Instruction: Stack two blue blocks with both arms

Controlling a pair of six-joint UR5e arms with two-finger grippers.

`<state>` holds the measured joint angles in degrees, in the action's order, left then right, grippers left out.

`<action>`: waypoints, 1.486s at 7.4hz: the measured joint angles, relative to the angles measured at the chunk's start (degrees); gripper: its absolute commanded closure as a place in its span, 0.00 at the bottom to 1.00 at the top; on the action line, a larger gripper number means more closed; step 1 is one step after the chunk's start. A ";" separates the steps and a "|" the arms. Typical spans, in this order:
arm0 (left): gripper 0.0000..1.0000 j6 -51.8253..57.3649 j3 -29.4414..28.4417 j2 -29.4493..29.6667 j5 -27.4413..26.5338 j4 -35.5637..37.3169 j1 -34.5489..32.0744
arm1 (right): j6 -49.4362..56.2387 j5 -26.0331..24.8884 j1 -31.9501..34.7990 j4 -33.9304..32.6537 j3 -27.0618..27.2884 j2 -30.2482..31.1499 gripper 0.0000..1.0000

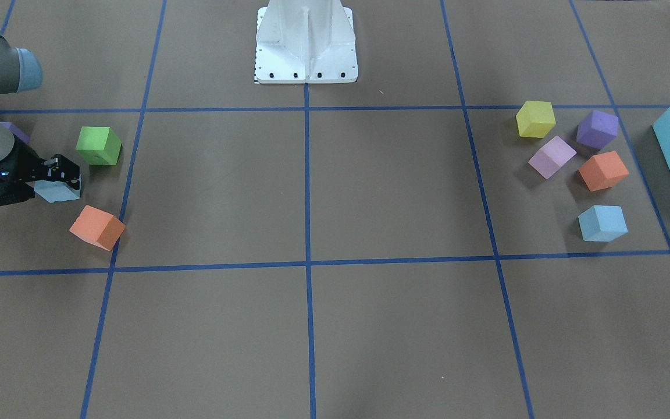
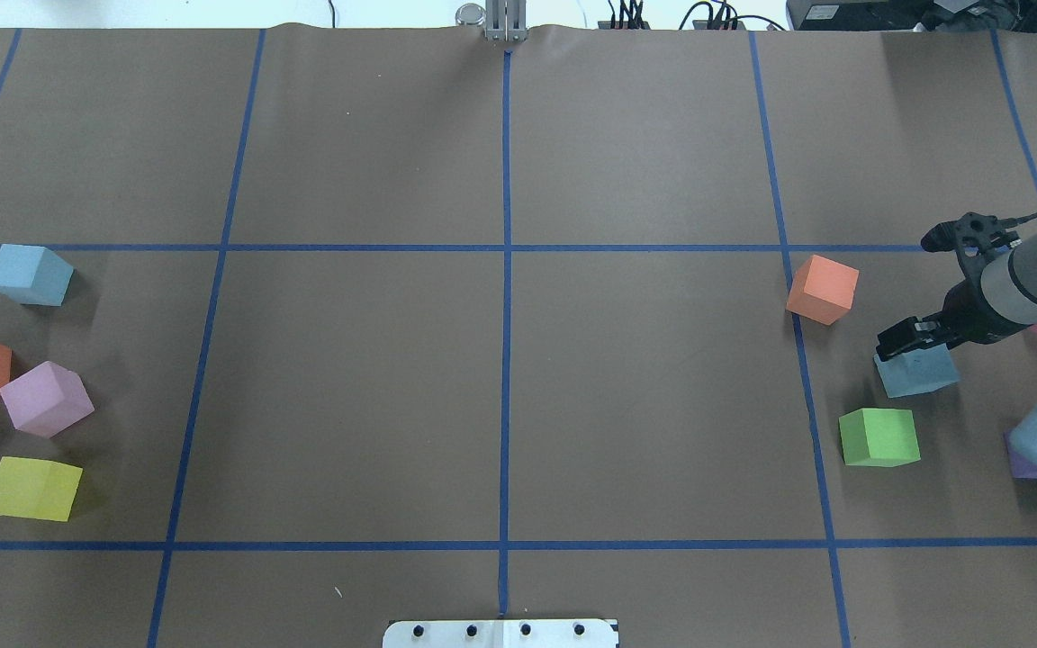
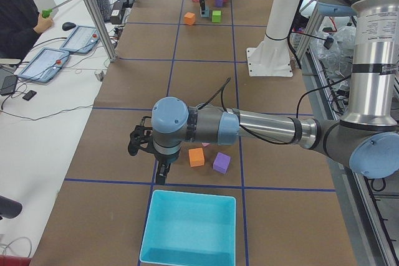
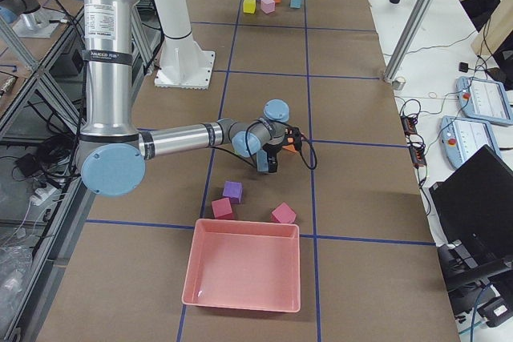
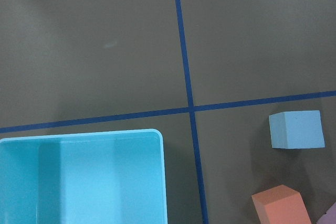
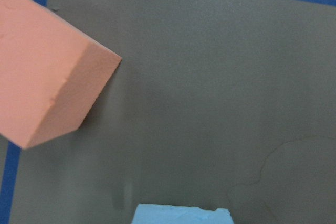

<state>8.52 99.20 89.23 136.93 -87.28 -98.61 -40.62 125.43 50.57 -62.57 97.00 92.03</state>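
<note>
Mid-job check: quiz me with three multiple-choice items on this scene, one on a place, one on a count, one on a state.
1. The right claw is at: A) the table's centre B) a blue block beside the green cube C) the robot's base.
2. Cubes clustered on the robot's left side: A) three B) five C) seven.
3. The two blue blocks are: A) stacked B) touching C) far apart.
B, the overhead view puts the claw at that block; B, yellow, purple, lilac, orange, plus the second blue block; C, they lie at opposite table ends.
</note>
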 measured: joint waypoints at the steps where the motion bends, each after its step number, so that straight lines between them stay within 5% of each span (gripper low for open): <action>1: 0.02 0.00 -0.02 -0.01 0.00 0.00 0.00 | -1.00 -0.11 -0.38 0.17 0.41 0.09 0.00; 5: 0.02 0.00 -0.06 -0.02 0.00 0.08 0.00 | -1.77 -0.52 -0.70 0.12 2.27 0.75 0.28; 6: 0.02 0.00 -0.06 -0.02 0.00 0.09 0.00 | -1.73 -0.59 -0.75 0.00 2.22 0.82 0.47; 11: 0.02 -1.71 0.19 0.43 -0.01 -0.01 0.13 | -1.48 -0.39 -0.70 -0.45 2.10 0.66 0.49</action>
<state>6.81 99.39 89.66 136.92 -87.28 -98.48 -42.10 125.04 49.86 -63.02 99.10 92.69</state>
